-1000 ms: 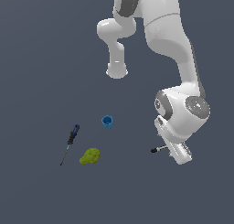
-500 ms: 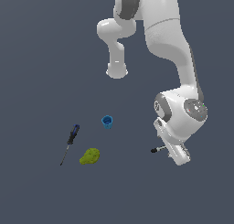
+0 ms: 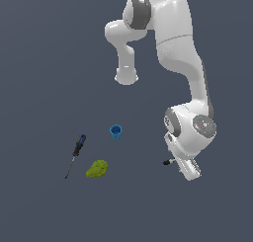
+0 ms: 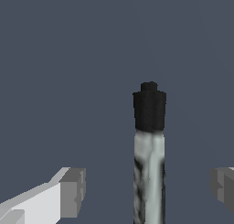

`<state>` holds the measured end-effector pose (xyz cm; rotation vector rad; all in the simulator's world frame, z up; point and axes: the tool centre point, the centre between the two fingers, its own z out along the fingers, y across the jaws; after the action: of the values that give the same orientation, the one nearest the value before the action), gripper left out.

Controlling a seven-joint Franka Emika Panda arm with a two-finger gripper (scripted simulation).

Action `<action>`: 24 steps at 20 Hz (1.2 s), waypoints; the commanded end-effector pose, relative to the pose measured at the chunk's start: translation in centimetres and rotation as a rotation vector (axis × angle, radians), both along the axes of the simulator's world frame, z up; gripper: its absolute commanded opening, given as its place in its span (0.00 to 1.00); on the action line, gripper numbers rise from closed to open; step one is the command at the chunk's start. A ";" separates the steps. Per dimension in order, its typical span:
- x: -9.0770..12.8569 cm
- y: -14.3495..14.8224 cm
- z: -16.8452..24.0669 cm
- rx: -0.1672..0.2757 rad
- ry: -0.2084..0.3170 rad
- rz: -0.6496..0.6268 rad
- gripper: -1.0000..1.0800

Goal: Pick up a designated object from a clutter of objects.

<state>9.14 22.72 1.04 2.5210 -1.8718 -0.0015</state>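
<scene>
Grey counter (image 3: 44, 63), end effector (image 4: 148, 191) low over the rod (image 4: 149, 150).
From the exterior view's left I see screwdriver (image 3: 75, 154), fruit (image 3: 97, 169), cup (image 3: 116, 132); the rod lies between wide-spread fingers (image 4: 72, 192), neither touching.

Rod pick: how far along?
Done: the gripper is lowered over the rod, clear of the screwdriver, fruit and cup. In hand: the rod sits between open fingers, untouched. Left: close on the shaft, then lift.
</scene>
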 end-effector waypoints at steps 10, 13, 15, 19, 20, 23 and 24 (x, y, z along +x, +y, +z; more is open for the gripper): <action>0.1 0.0 -0.1 0.001 -0.002 0.000 0.00; 0.1 0.0 0.0 0.001 -0.002 0.000 0.00; 0.1 0.0 0.1 0.001 -0.002 0.000 0.00; -0.2 -0.4 0.9 0.001 -0.002 0.000 0.00; -0.3 -0.6 1.2 0.001 -0.002 0.000 0.00; -0.7 -1.2 2.3 0.001 -0.002 0.000 0.00; -0.8 -1.4 2.7 0.001 -0.002 0.000 0.00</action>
<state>8.47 21.63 3.10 2.5217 -1.8719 -0.0011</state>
